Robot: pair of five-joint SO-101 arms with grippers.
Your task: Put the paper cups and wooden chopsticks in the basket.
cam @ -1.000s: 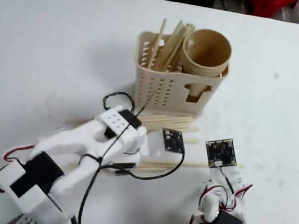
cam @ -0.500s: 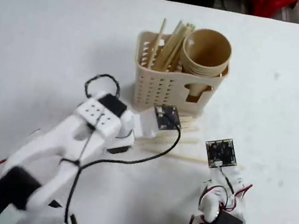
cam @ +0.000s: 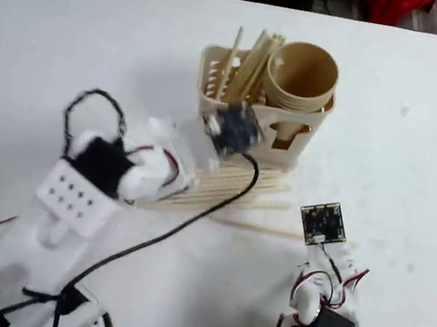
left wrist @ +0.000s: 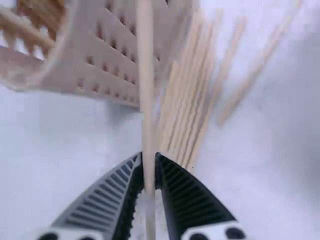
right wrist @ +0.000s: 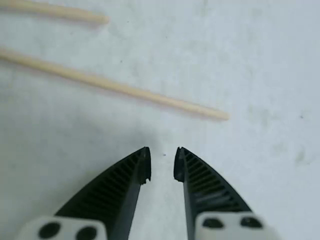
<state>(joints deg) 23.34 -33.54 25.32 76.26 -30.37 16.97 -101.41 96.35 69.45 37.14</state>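
No legible text, labels, numbers or signs anywhere.

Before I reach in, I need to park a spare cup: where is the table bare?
Bare: the table left of the basket in the high view, and right of it to the edge. Crowded: in front of the basket, where loose chopsticks lie and the left end effector grips a chopstick.

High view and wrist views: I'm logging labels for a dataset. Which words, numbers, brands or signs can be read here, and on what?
No readable text anywhere.
Beige slotted plastic basket, tan paper cups, wooden chopsticks, white table: no print.
Black square board on an arm's wrist: pale specks, too small to read.
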